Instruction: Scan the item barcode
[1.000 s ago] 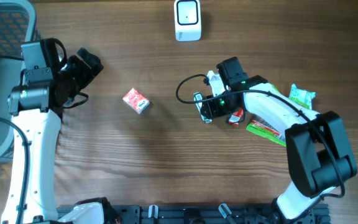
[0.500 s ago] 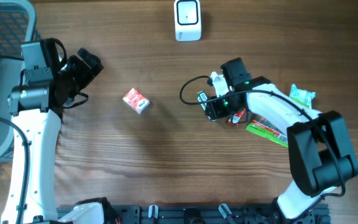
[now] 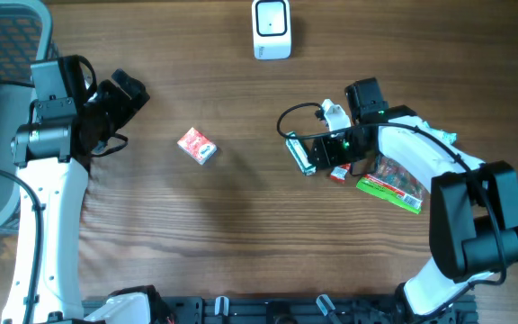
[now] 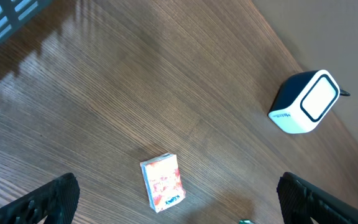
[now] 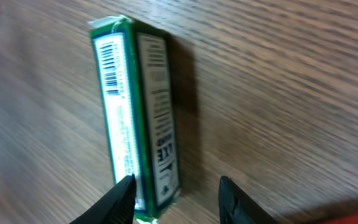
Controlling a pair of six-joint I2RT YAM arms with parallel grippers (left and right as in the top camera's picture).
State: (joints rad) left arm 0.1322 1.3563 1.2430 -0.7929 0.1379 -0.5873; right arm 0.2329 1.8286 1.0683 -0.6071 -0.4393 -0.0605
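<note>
A green box (image 5: 143, 112) lies flat on the wood table, a barcode (image 5: 109, 61) showing on its white side face. My right gripper (image 5: 176, 182) is open, its jaws astride the box's near end. The left finger sits against the white side, and the right finger stands apart from the box. From overhead the green box (image 3: 299, 153) is just left of the right gripper (image 3: 315, 155). The white scanner (image 3: 271, 29) stands at the table's far edge. My left gripper (image 4: 178, 188) hangs wide open above a red box (image 4: 163, 182), holding nothing.
Snack packets lie under and beside the right arm: a green packet (image 3: 390, 185), a small red item (image 3: 340, 172) and a green-white packet (image 3: 438, 138). A white object (image 3: 334, 115) sits by the right wrist. A grey basket (image 3: 7, 36) fills the far left corner.
My right arm has drawn back to the right and its jaws have narrowed a little. The green box now lies slightly further right. The left arm has not moved.
</note>
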